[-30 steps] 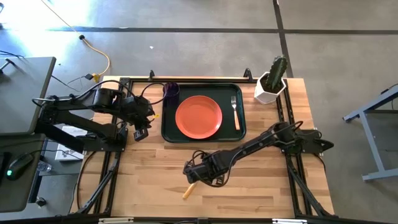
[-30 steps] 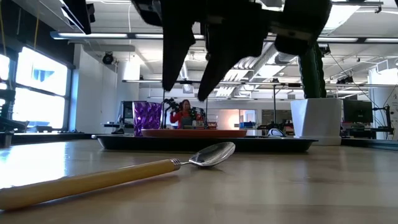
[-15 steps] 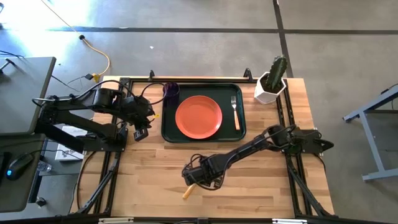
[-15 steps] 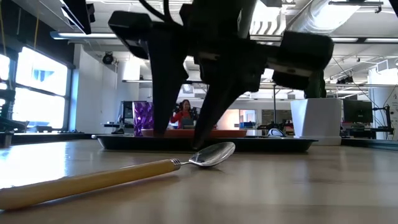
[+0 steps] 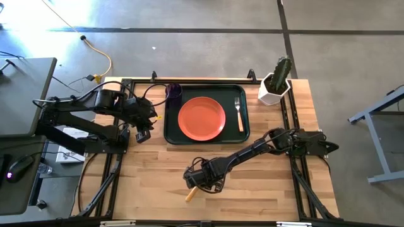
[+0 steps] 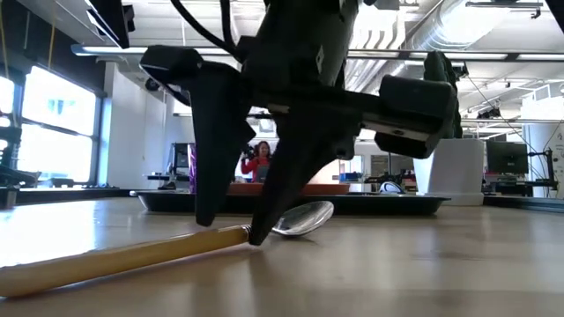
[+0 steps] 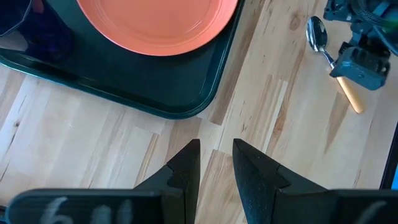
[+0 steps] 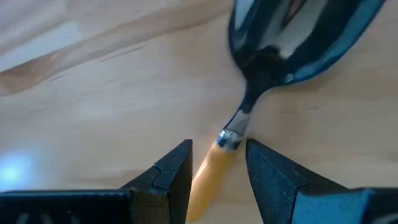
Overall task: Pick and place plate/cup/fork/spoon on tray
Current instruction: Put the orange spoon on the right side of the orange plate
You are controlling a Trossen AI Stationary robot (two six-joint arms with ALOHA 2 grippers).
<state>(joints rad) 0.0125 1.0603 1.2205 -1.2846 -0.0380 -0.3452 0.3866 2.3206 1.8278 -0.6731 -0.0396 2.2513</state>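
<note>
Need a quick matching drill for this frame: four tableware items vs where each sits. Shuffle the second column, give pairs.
Items:
1. salmon-orange round plastic plate
2. small dark purple cup
3. fork with silver tines and tan handle
4. spoon with silver bowl and tan handle

Places:
A. on the bare wooden table, between the right gripper's open fingers
B. tray's right side
C. tray's far-left corner
D. middle of the dark green rectangular tray

Pairs: 1-D, 2-C, 3-B, 4-A

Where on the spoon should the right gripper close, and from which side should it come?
Grip the spoon at the handle end just behind the metal neck, coming straight down. It lies flat on the table, and the right gripper already straddles that narrow part, fingers open.
</note>
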